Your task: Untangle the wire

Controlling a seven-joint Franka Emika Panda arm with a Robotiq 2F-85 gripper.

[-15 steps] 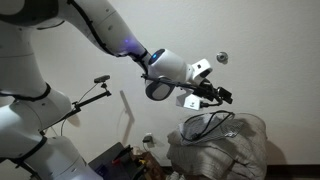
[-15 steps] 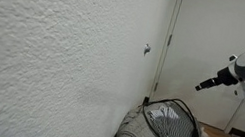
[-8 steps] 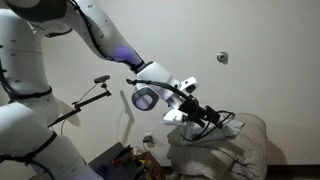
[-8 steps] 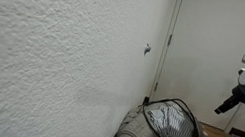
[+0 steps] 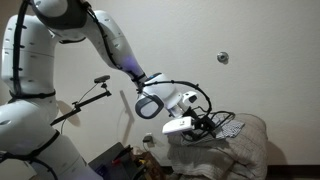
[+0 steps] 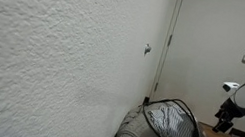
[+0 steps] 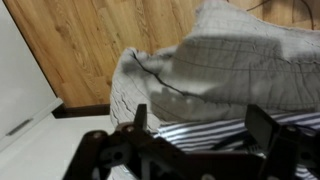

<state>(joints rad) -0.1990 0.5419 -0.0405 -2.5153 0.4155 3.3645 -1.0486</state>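
Wrist view: gripper (image 7: 200, 138) is released, jaws spread wide with nothing between them, poised close over the fabric heap. The wire (image 7: 152, 74) shows as a thick black strand lying slack across the striped cloth, with the wooden floor (image 7: 100, 40) behind. In an exterior view the wire (image 6: 179, 102) loops around the edge of the striped cloth (image 6: 171, 126) on top of the heap.

Likely handling: light and limp, so it will flop, slide over the fabric and may drag or snag the soft cloth when pulled. Best hold is probably a free stretch of the loop lying clear of the cloth, not a crossing. It needs a full pinch. The plug end can't be made out here.
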